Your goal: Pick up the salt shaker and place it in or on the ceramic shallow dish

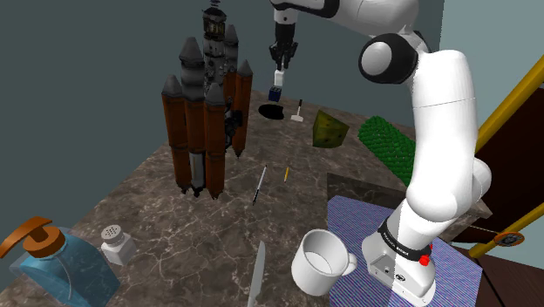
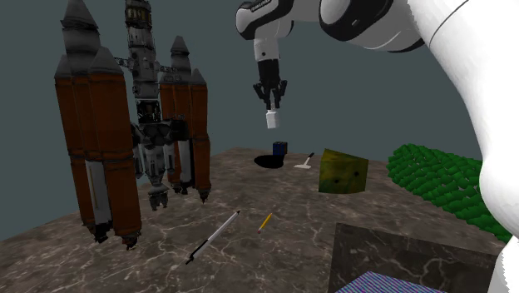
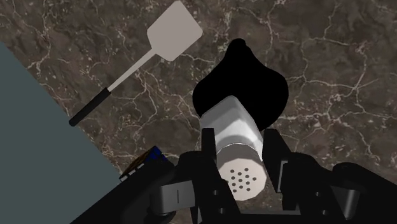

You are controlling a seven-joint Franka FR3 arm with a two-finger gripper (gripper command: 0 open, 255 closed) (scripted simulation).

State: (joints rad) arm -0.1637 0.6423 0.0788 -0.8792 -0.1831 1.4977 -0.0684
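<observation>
1. White salt shaker (image 3: 234, 127), clamped between black gripper (image 3: 240, 151) fingers, high above the worktop (image 3: 318, 51).
2. Straight below: black shallow dish (image 3: 257, 79) on that dark marbled surface.
3. Just beside dish: small blue block (image 2: 279, 150); nearby, white spatula (image 3: 153, 44) with dark handle.

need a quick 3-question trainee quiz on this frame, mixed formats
1. True or false: the claw is shut on the white salt shaker.
2. In the wrist view, what lies directly behind the held shaker? A) spatula B) black dish C) mug
3. Fill in: the shaker hangs ___ the dish, not touching it.
Key: 1 true; 2 B; 3 above.
</observation>
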